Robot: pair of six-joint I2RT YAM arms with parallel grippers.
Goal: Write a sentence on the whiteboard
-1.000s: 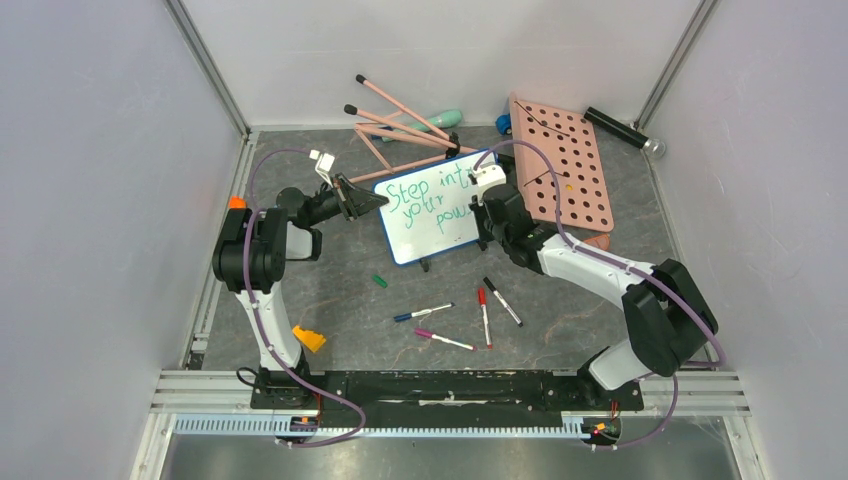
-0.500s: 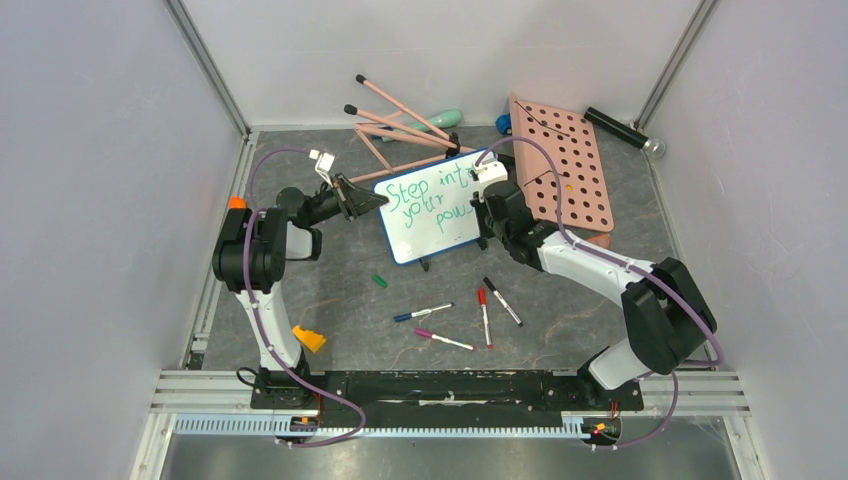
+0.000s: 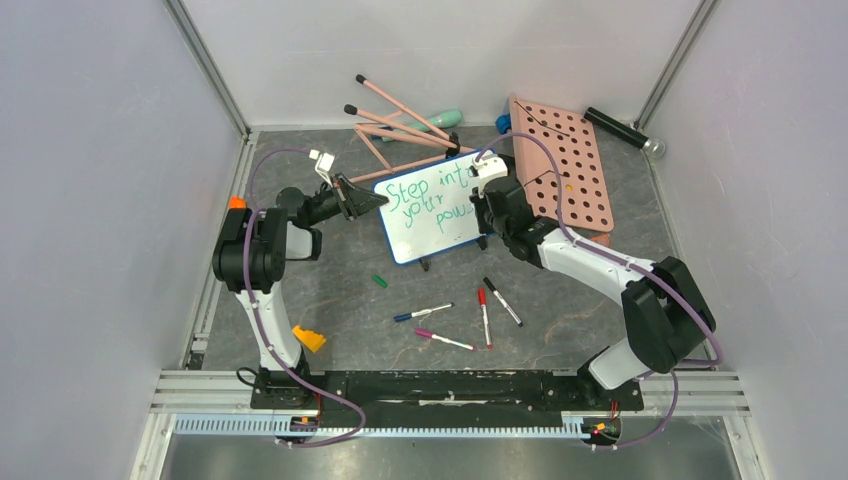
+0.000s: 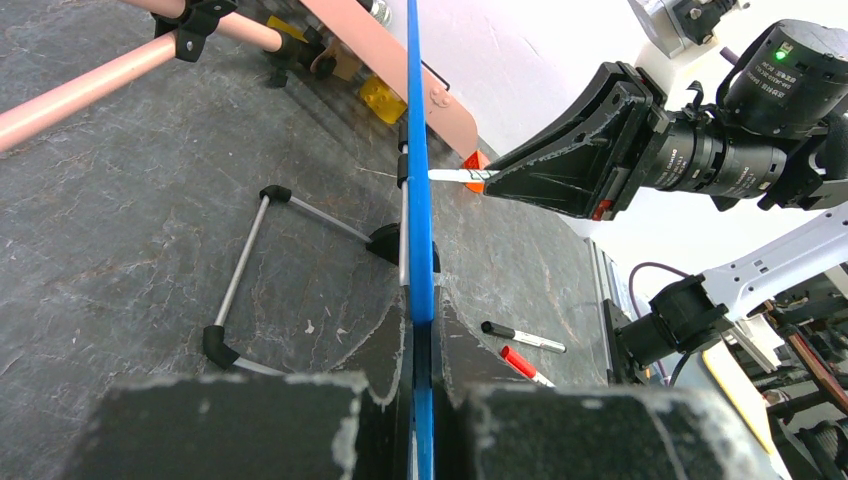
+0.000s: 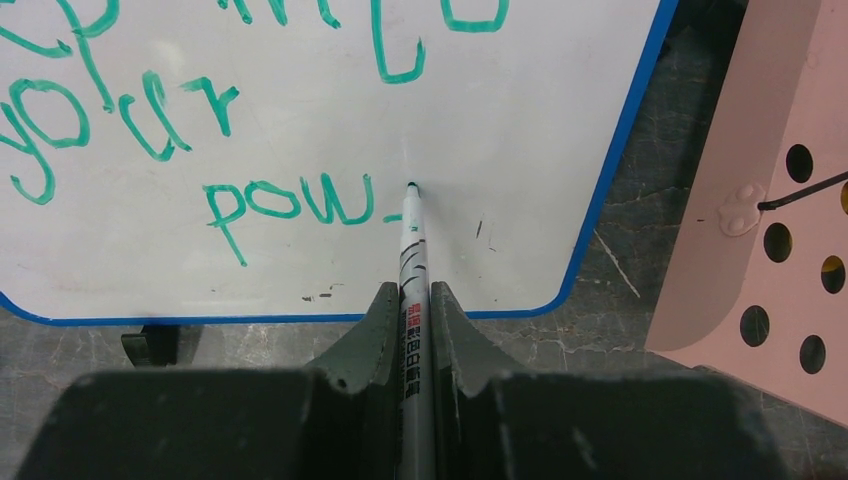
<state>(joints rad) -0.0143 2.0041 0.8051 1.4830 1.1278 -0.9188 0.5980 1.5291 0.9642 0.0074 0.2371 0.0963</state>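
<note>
The whiteboard (image 3: 430,208) stands propped on its black feet toward the far middle of the table (image 3: 330,290), between the two arms. A pink board (image 3: 565,165) full of round holes lies just beside it on the right, with a strip of bare table between them.

The left gripper (image 4: 421,335) has its jaws drawn in tight on the board's blue frame. The frame runs edge-on between the two fingers and fills the narrow gap completely.

The right gripper (image 5: 413,300) is likewise closed down to a slim gap, pinching a marker (image 5: 412,250) that points straight out ahead of it. The marker's green tip touches the white surface low on the board's right half.

The sentence (image 5: 275,200) so far reads "Step into" on the first line and "your" on the second. The third line has "pow" and then a short flat stroke that ends right at the marker tip.

Four loose markers (image 3: 484,316) lie on the table nearer the arm bases, well apart from the whiteboard.
</note>
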